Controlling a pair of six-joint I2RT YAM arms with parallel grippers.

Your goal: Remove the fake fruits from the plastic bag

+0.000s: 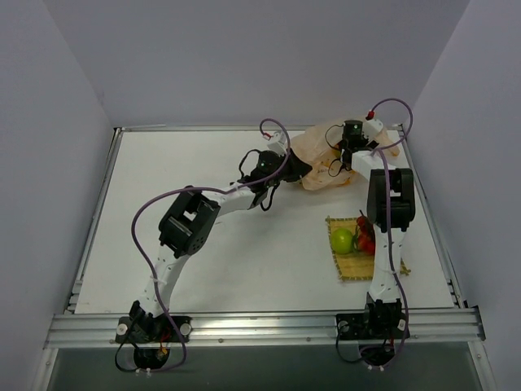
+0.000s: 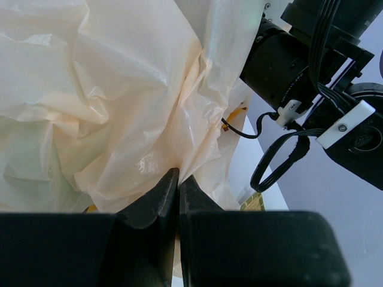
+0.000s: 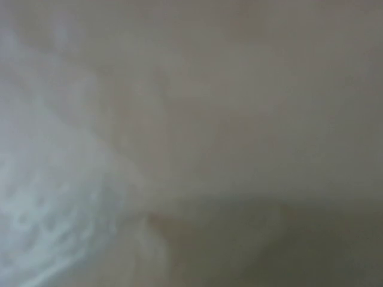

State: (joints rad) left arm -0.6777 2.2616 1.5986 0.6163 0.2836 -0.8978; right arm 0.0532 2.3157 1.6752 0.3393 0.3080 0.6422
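The plastic bag (image 1: 324,153) lies crumpled at the far right of the table. My left gripper (image 1: 298,169) is at its left side. In the left wrist view its jaws (image 2: 178,177) are shut on a fold of the cream bag (image 2: 108,89). My right gripper (image 1: 343,156) reaches down into the bag from above, and its fingers are hidden by plastic. The right wrist view shows only blurred bag film (image 3: 191,119). A round green fruit (image 1: 343,240) and small red fruits (image 1: 366,238) lie on the woven yellow mat (image 1: 356,267). I cannot see any fruit inside the bag.
The right arm's black wrist and cables (image 2: 311,60) are close to the right of my left gripper. The mat lies near the right arm's base, partly under its forearm (image 1: 389,199). The table's raised rim (image 1: 431,212) runs just right of the bag and mat.
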